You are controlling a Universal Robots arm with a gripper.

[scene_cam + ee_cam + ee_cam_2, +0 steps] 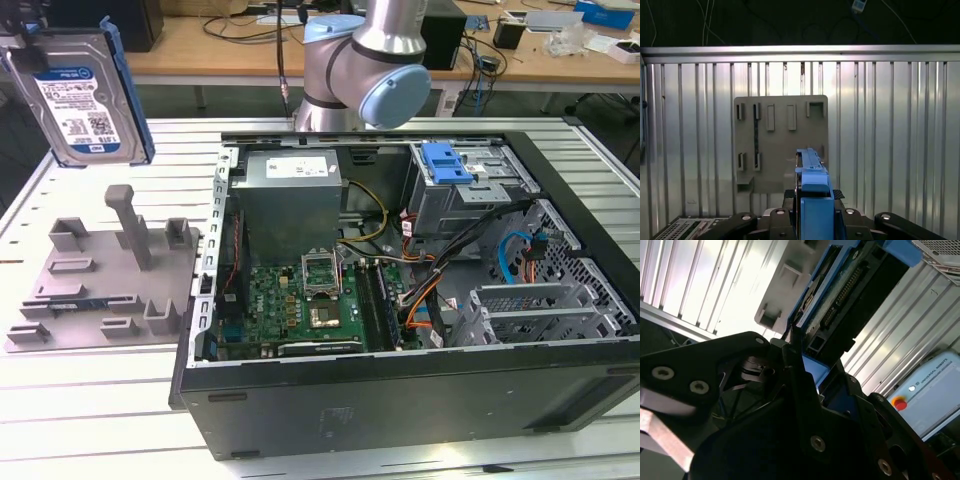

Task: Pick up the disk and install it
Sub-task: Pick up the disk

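Gripping the disk [85,95] edge-on in the end effector [815,200] above the grey fixture [100,285], we should hold it steady and clear of the computer case [400,390].

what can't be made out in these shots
1. disk label, first wrist view: the disk is edge-on.
2. part of the grey fixture, first wrist view: behind the disk.
3. drive cage interior, exterior view: hidden by its own walls and blue latch.

Beside computer case [400,410], holder [90,300] beneath disk [85,95]
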